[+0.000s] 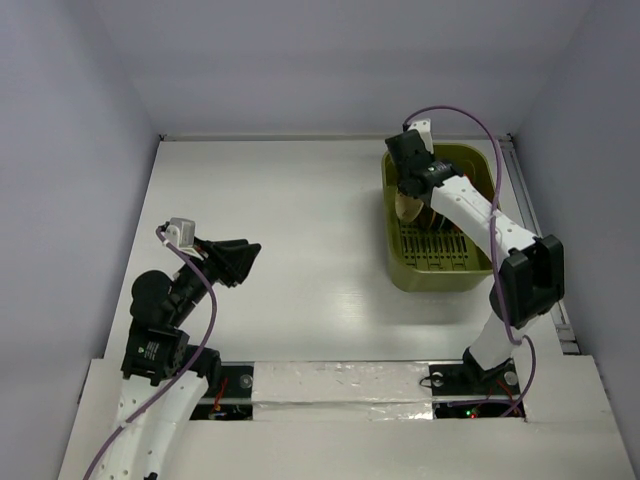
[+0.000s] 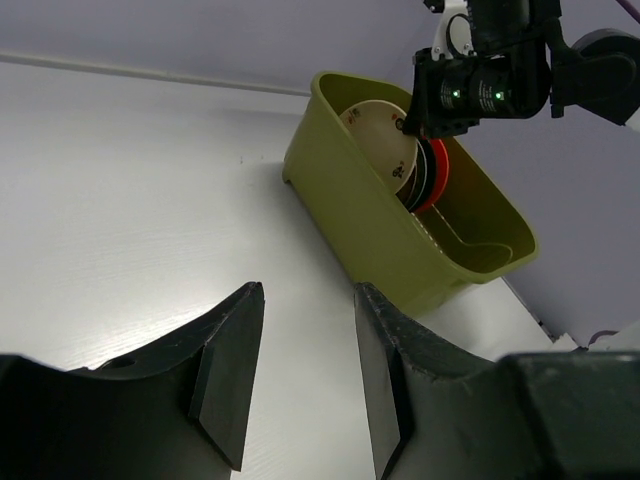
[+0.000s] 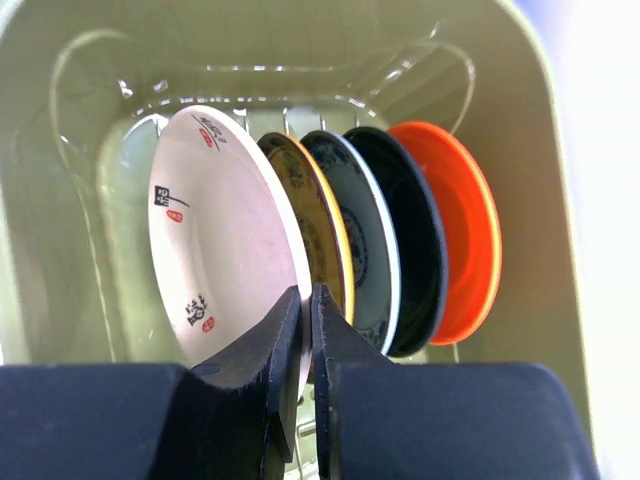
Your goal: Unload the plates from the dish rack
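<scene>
The dish rack [image 3: 520, 120] is smooth olive plastic, glossy, with bright glints on its inner walls. Inside it, the beige plate [image 3: 225, 240] looks glazed and softly shiny; the orange-red plate [image 3: 460, 230] is smooth and plain. The table [image 1: 280, 220] under the rack is white, faintly sheened.

The only writing I can spot is on the beige plate [image 3: 225, 250]. Three little clusters of black brush strokes [image 3: 168, 195] sit on its face, one near the top rim, one at the left and one low down, and they look like characters. Each has a small red stamp [image 3: 176, 216] beside it, like a seal. I cannot make out what any of them say. In the left wrist view they are mere specks. No word, number or brand reads anywhere else.
</scene>
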You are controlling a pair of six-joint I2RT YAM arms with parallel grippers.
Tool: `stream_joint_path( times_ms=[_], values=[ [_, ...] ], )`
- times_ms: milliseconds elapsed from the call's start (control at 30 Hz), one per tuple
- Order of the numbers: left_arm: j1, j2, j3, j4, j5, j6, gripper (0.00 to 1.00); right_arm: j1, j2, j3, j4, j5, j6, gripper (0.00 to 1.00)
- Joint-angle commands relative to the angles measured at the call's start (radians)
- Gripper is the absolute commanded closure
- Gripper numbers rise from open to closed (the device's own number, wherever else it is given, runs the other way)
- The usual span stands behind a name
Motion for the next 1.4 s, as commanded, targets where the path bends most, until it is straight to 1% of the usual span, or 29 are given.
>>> stream_joint_path(
  times_ms=[0, 200, 333, 367, 467, 567, 633, 667, 700, 733, 767, 800, 867, 967, 1067, 1200, 1367],
  values=[
    [-0.003, -0.014, -0.008, 0.048, 0.012, 0.0, 0.62, 0.018, -0.081, 0.072, -0.014, 0.075, -0.019, 0.96],
    [-0.003, -0.011, -0.01, 0.051, 0.014, 0.0, 0.62, 0.036, -0.161, 0.107, -0.046, 0.108, -0.031, 0.99],
    [-0.003, -0.008, -0.01, 0.051, 0.015, 0.0, 0.62, 0.054, -0.238, 0.13, -0.063, 0.118, -0.029, 1.0],
    [-0.003, -0.006, -0.01, 0.051, 0.012, 0.0, 0.62, 0.077, -0.271, 0.133, -0.063, 0.112, -0.025, 1.0],
    [-0.003, -0.006, -0.008, 0.05, 0.009, -0.002, 0.61, 0.111, -0.319, 0.145, -0.06, 0.066, -0.006, 1.0],
    [-0.003, -0.003, -0.007, 0.045, 0.005, 0.0, 0.6, 0.171, -0.336, 0.13, -0.013, -0.032, 0.033, 1.0],
    [-0.003, -0.005, -0.005, 0.042, -0.001, 0.0, 0.6, 0.214, -0.337, 0.101, 0.065, -0.153, 0.056, 1.0],
    [-0.003, -0.003, -0.005, 0.039, -0.009, 0.001, 0.58, 0.228, -0.333, 0.061, 0.134, -0.199, 0.085, 1.0],
    [-0.003, -0.005, -0.004, 0.034, -0.014, 0.0, 0.56, 0.252, -0.31, 0.043, 0.174, -0.3, 0.102, 1.0],
    [-0.003, -0.005, -0.001, 0.033, -0.017, 0.0, 0.53, 0.266, -0.292, 0.026, 0.207, -0.347, 0.119, 1.0],
    [-0.003, -0.003, 0.0, 0.031, -0.02, 0.0, 0.42, 0.281, -0.267, 0.009, 0.262, -0.416, 0.156, 1.0],
    [-0.003, -0.005, -0.002, 0.03, -0.02, 0.003, 0.37, 0.3, -0.206, 0.009, 0.283, -0.441, 0.168, 1.0],
    [-0.003, -0.005, 0.001, 0.031, -0.017, 0.003, 0.29, 0.353, -0.134, 0.029, 0.311, -0.468, 0.199, 1.0],
    [-0.003, -0.008, 0.004, 0.025, -0.028, 0.004, 0.28, 0.396, 0.01, 0.085, 0.349, -0.479, 0.23, 1.0],
    [-0.003, -0.01, 0.004, 0.022, -0.031, 0.004, 0.28, 0.396, 0.119, 0.122, 0.391, -0.522, 0.256, 1.0],
    [-0.003, -0.01, 0.004, 0.023, -0.031, 0.004, 0.28, 0.396, 0.215, 0.151, 0.386, -0.487, 0.264, 1.0],
    [-0.003, -0.008, 0.001, 0.025, -0.029, 0.004, 0.28, 0.396, 0.285, 0.115, 0.396, -0.464, 0.273, 1.0]
  ],
)
